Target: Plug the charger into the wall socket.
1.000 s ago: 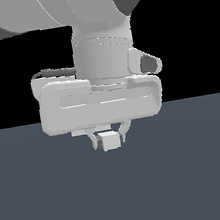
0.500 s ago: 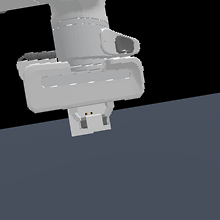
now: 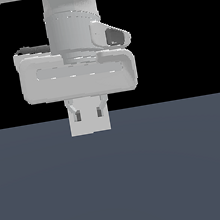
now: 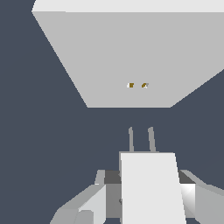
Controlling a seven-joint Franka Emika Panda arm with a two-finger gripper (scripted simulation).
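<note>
We hold small pale grey block charger (image 4: pixel 151 188) clamped in grey two-finger gripper (image 4: pixel 146 197), two prongs facing flat pale grey square wall socket (image 4: pixel 131 52), apart from it. Approach step. Next: line prongs with socket's two dark holes, push straight in.

Across the exterior view the arm keeps sliding toward that view's left, and its wide grey hand now sits clearly higher in the picture than a second ago, well above the line where the dark floor begins. The gripper (image 3: pixel 88 114) travels with it, still clamped on the charger (image 4: pixel 151 188). A second ago the pale block under the hand was small; half a second ago it was wider; now the square below the fingers (image 3: pixel 77 116) looks about the same size and hangs across the floor line.
</note>
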